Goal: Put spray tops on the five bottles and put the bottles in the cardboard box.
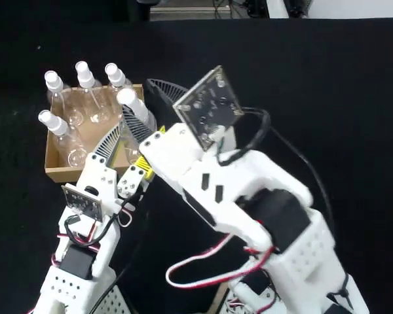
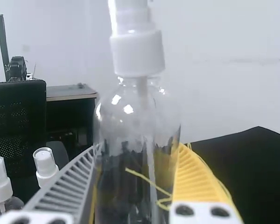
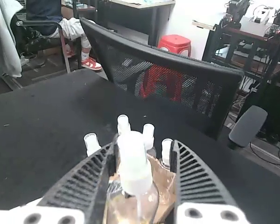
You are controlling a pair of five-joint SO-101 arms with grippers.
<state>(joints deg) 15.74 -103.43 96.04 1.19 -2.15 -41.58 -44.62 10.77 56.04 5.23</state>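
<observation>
Pinching fifth bottle (image 2: 137, 140) by the body with left gripper (image 2: 137, 154), pressed on from both sides, likely to brace it upright while the top gets worked. Straddling its spray top (image 3: 133, 161) with right gripper (image 3: 144, 142), spread: touching on one side, gap on the other, so not clamped. Sitting at the right side of box (image 1: 56, 171), just right of four capped bottles (image 1: 56, 124) standing inside. Can't tell whether resting on the box floor or hanging over it. Looks capped, seating unconfirmed. Judging task near done: four in, last one at the box. Next probably: back right gripper off, lower, let go. Risk of knocking the four capped bottles.
</observation>
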